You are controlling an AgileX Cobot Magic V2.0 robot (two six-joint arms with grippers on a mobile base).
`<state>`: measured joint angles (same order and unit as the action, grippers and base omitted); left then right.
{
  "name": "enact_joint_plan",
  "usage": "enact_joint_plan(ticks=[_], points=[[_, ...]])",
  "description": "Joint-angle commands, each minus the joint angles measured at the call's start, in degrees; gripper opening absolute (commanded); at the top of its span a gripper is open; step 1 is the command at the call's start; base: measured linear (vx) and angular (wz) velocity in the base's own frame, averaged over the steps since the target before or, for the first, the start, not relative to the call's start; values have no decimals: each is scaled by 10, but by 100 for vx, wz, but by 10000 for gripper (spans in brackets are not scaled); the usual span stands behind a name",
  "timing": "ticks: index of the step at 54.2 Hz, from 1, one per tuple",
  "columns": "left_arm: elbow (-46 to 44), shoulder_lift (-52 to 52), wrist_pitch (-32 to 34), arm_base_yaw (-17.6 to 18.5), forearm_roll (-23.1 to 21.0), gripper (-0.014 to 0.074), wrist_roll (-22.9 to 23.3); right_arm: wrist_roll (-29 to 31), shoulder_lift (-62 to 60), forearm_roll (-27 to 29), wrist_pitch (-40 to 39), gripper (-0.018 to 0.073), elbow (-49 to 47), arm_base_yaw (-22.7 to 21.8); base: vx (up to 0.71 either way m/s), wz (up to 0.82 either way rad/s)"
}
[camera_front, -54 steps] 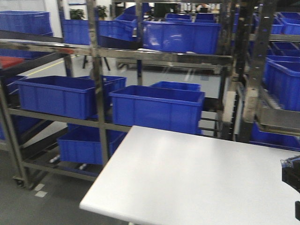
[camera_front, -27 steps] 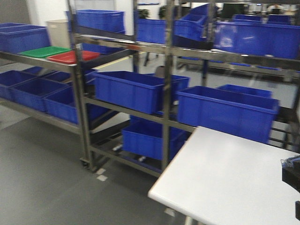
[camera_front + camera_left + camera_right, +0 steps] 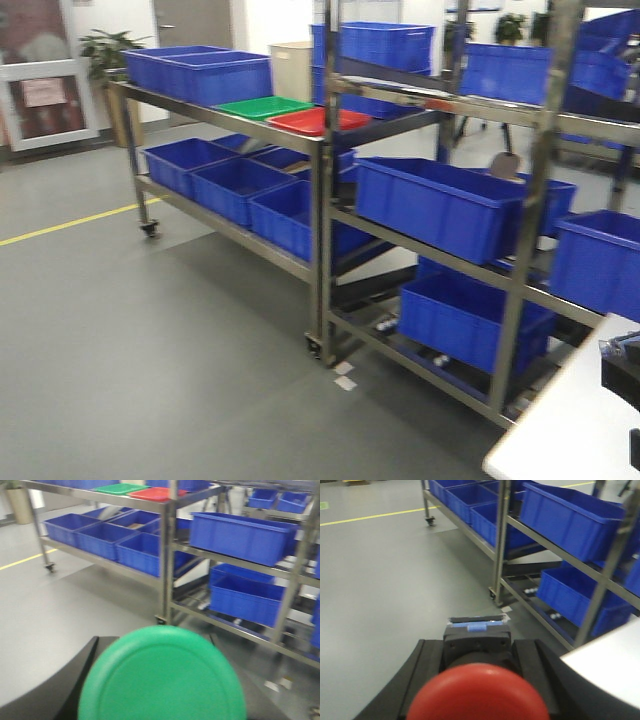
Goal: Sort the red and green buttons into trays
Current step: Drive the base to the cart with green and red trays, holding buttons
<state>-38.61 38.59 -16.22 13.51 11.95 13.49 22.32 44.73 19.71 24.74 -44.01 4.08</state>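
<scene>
The green button fills the lower left wrist view, cap toward the camera, and my left gripper is shut on it, with a dark finger at its side. My right gripper is shut on the red button, gripping its grey body, which has blue tape on it. The green tray and the red tray lie side by side on top of a steel rack, far ahead; the left wrist view also shows the green tray and the red tray.
Steel racks with wheels hold several blue crates on all levels. A cream tub stands behind the trays. A white table corner is at lower right. Grey floor with a yellow line lies to the left.
The whole view has swung left: the white table slid off to the right and the rack with both trays came toward the centre. Both grippers still hold their buttons.
</scene>
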Motion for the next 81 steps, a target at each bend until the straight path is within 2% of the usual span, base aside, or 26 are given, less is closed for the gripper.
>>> enact_joint_plan(ticks=[1, 41, 81], points=[[-19, -2, 48, 5, 0, 0, 4, 4, -5, 7, -48, -9, -19, -2, 17, 48], [-19, -2, 49, 5, 0, 0, 4, 4, -5, 6, -44, -9, -19, -2, 22, 44], [-19, -1, 50, 5, -3, 0, 4, 4, -5, 6, -39, -9, -19, -2, 35, 30]])
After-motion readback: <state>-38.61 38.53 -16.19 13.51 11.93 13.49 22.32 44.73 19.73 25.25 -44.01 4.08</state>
